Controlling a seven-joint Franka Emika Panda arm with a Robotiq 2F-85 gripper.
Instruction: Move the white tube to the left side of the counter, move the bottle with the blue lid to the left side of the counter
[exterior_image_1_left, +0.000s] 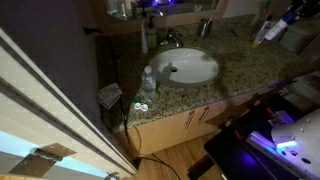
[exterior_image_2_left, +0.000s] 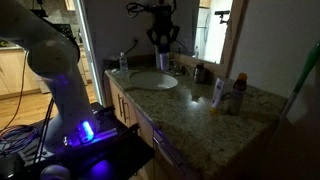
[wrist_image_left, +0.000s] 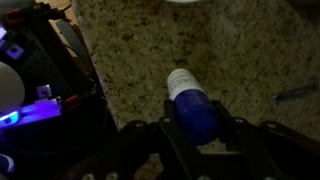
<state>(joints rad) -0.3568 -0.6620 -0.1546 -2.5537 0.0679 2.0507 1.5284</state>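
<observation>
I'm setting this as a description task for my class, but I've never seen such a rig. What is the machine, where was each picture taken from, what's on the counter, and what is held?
The machine is one robot arm ending in a pincer. Two pictures come from cameras standing in the room; both show a granite counter with a white sink. The third comes from a camera on the arm's wrist, looking down past the pincer. On the counter stand a water bottle, a white tube and a brownish bottle beside it. In the wrist view the pincer grips a small bottle at its blue lid. The pincer hangs well above the counter, so that bottle seems to be held in the air.
</observation>
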